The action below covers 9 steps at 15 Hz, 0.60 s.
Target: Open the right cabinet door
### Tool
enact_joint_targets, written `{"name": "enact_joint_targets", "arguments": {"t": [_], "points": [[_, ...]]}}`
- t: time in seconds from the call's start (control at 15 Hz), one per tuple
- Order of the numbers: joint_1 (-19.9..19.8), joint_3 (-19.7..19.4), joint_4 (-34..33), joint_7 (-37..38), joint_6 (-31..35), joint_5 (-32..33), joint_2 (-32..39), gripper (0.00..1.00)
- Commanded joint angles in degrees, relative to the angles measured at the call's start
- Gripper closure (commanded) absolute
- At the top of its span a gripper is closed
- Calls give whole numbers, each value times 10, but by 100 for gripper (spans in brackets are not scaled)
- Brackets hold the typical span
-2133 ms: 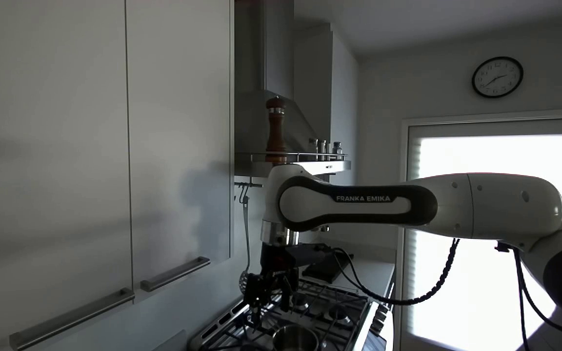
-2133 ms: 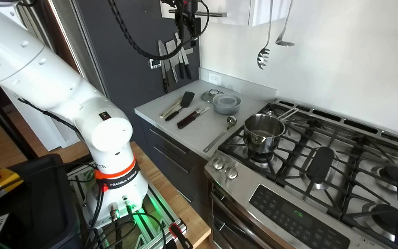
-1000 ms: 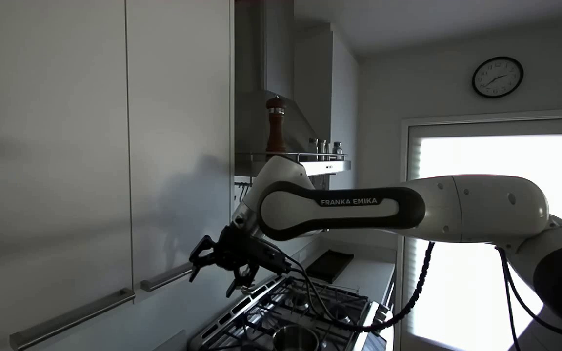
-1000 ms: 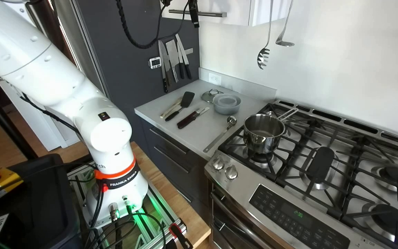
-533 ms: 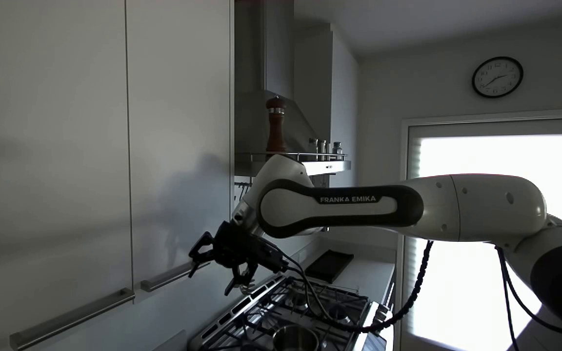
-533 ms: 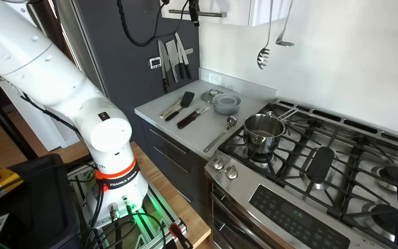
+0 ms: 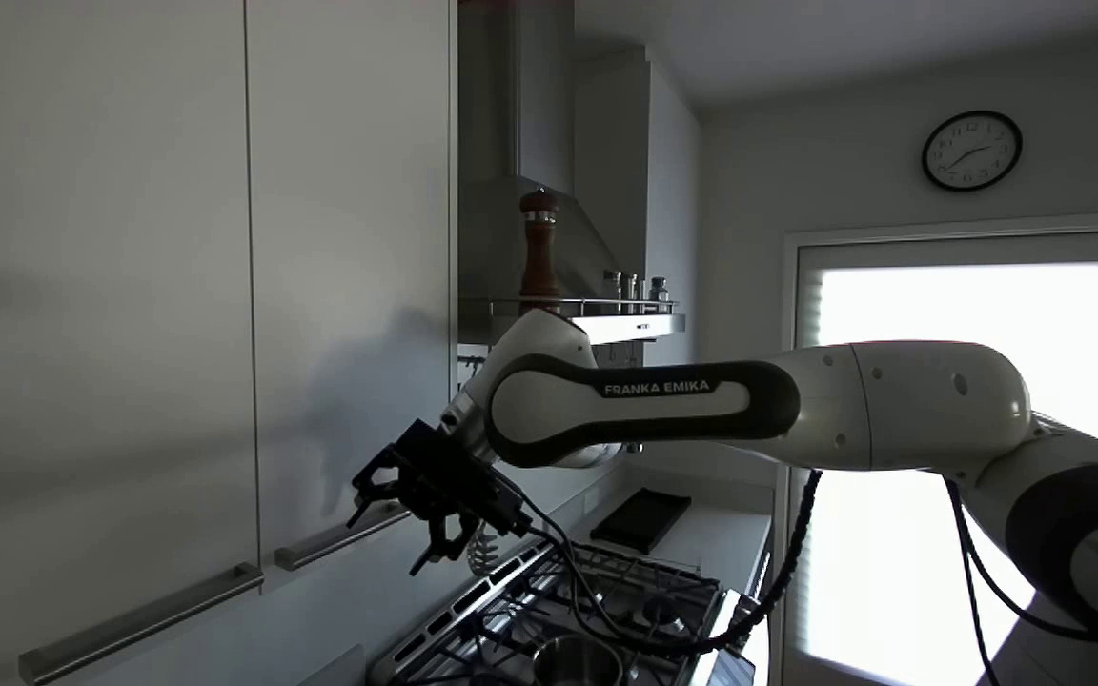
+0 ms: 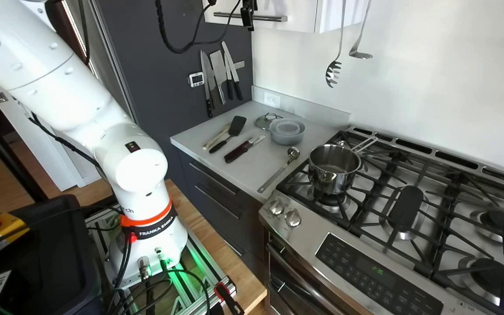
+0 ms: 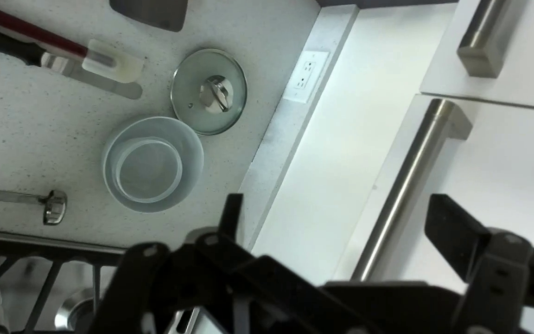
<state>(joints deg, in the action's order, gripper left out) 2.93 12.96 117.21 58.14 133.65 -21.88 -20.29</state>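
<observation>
The right cabinet door [image 7: 349, 238] is a tall pale-grey panel, closed and level with the wider panel [image 7: 91, 286] beside it. Its short silver bar handle [image 7: 306, 549] runs along the bottom edge. My black gripper [image 7: 382, 548] is tilted toward the cabinet, and one finger overlaps part of the handle in that view. In the wrist view the gripper [image 9: 336, 197] is open and empty. The handle [image 9: 401, 195] crosses the picture between the fingers, nearer the right one, and looks untouched. In an exterior view only a finger of the gripper [image 8: 247, 17] shows at the top.
The wider panel's longer handle [image 7: 144, 624] is just left of the door's handle. A stove [image 8: 414, 262] with a steel pot [image 8: 334, 168] stands below. Utensils [image 8: 359, 50] hang from above. A pepper mill [image 7: 539, 248] stands on the hood shelf. Bowls [image 9: 109, 153] sit on the counter.
The gripper has swung from pointing down over the stove to tilting toward the cabinet. In the last half second it moved slightly left, closer to the handle. The door has not moved.
</observation>
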Motion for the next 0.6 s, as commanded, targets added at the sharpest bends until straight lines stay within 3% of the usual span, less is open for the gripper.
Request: {"name": "enact_joint_targets", "arguments": {"t": [0.0, 0.53], "points": [[11, -2, -7, 26, 34, -3, 24, 0], [20, -7, -8, 42, 80, -4, 51, 0]]}}
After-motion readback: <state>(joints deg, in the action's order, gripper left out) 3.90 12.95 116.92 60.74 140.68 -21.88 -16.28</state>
